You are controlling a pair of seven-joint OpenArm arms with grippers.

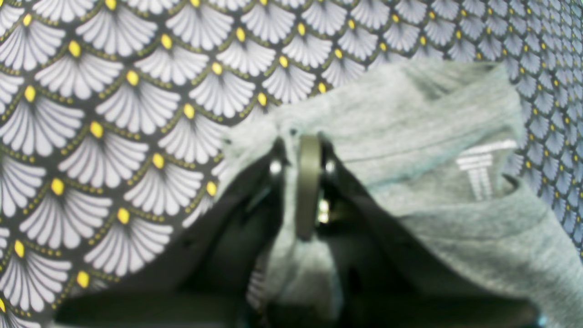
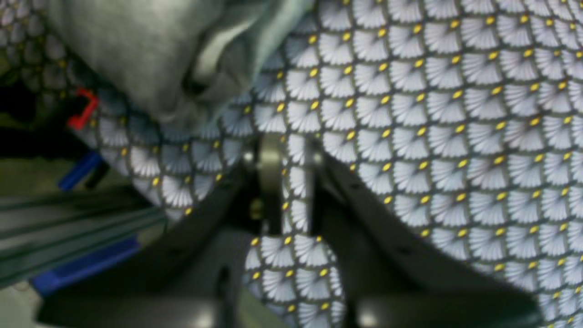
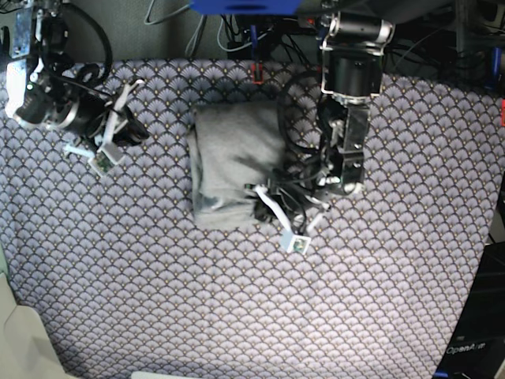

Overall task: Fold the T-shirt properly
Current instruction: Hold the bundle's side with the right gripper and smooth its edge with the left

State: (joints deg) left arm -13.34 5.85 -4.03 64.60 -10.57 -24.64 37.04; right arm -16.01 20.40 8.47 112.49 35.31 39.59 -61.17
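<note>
**Left jaws pinch the shirt edge, right jaws narrow over bare cloth**

Left gripper [image 1: 304,150]: jaws nearly together, clamped on a bunched edge of the T-shirt [image 1: 410,150]. In the left wrist view grey fabric wraps both fingertips and runs down between the fingers. A white striped mark [image 1: 478,168] shows on the fabric right of the jaws, near a seam line. Shirt surface there is lumpy, layers overlapping.

Right gripper [image 2: 291,152]: jaws narrow, a slim gap between them. Only tablecloth [image 2: 455,136] pattern shows through the gap, no grey fabric in it. Nothing held. The fingertips do not touch the cloth, they are well above it. A corner of the shirt hangs at the upper left of the right wrist view, apart from the jaws.

Base view: T-shirt [image 3: 233,166] lies folded into a rough upright rectangle near the middle of the table, slightly toward the far edge, on the fan-scale tablecloth [image 3: 237,316]. Left gripper [image 3: 272,207] is at the shirt's lower right corner, on the fabric. Right gripper [image 3: 118,130] is well apart from the shirt, off to that view's left, over bare tablecloth. The shirt's bottom edge is wrinkled, the top edge smoother.
</note>
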